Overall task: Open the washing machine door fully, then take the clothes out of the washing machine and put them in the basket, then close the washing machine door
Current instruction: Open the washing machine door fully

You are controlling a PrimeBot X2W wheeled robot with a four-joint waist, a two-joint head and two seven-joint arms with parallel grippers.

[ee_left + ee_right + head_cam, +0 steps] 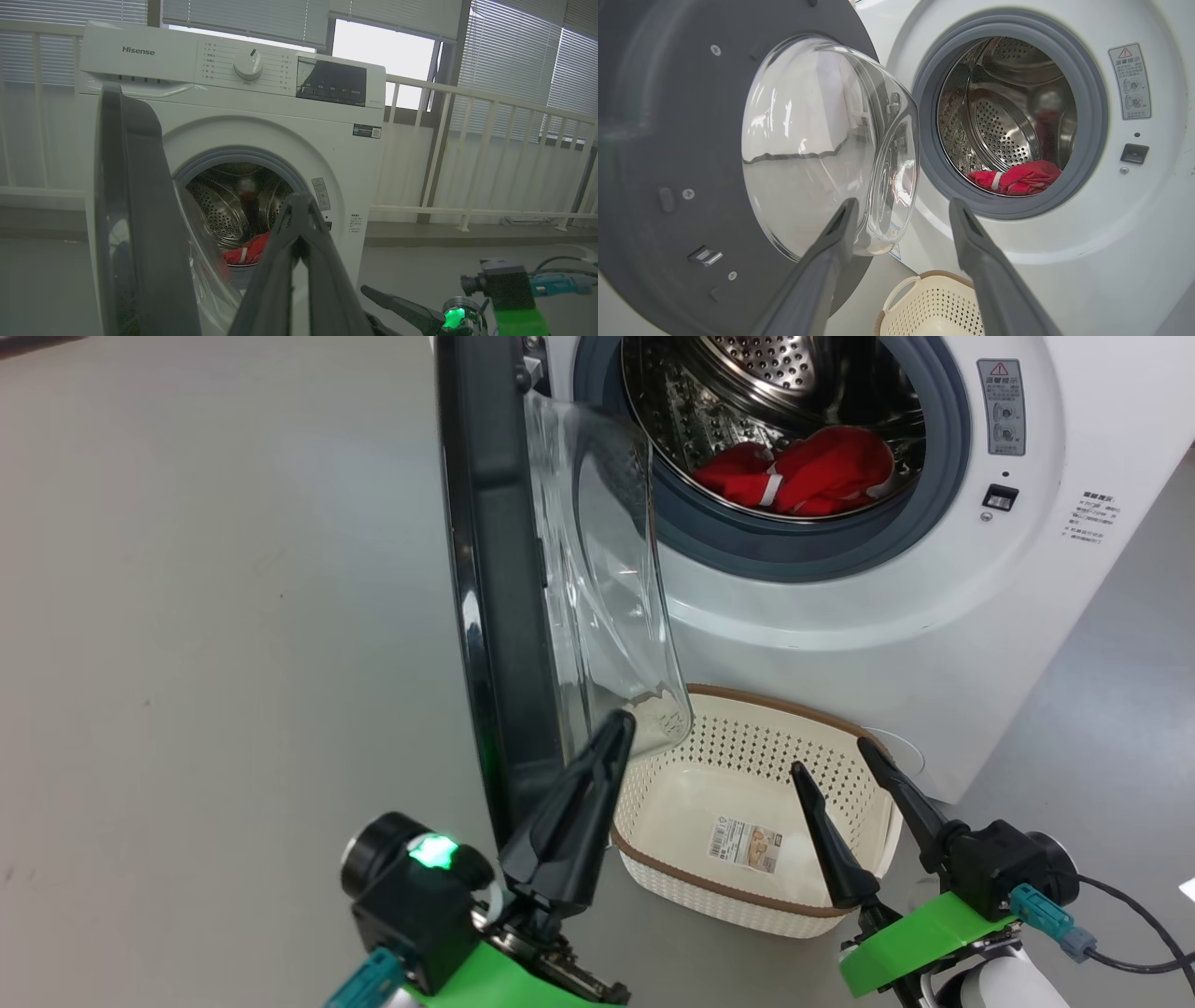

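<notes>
Step in hand: the washing machine door (495, 616) is seen swung out roughly square to the front of the washing machine (840, 616). Whether it counts as fully open is a judgement. The drum mouth is unblocked.
Clothes: the clothes (803, 471) are found as one red bundle at the bottom of the drum, just behind the grey ring.
Long axis: the bundle is laid crosswise to the drum mouth, side to side in the head view.
Direction from the pincers: the bundle lies ahead of and above both pincers, deeper into the machine.
Nearer arm: the right pincer (831, 756) is judged nearer, and its wrist view is aimed almost straight at the opening.
Right pincer: its fingers (971, 233) are spread wide; nothing is held or touched. It is poised over the basket.
Left pincer: the left pincer (616, 728) is closed to a point on nothing, with its tip at the lower edge of the door's glass bowl. Contact with the glass cannot be told.
Basket: the basket (747, 733) is set on the floor just before the machine, below the drum mouth. No clothes are in it.
</notes>
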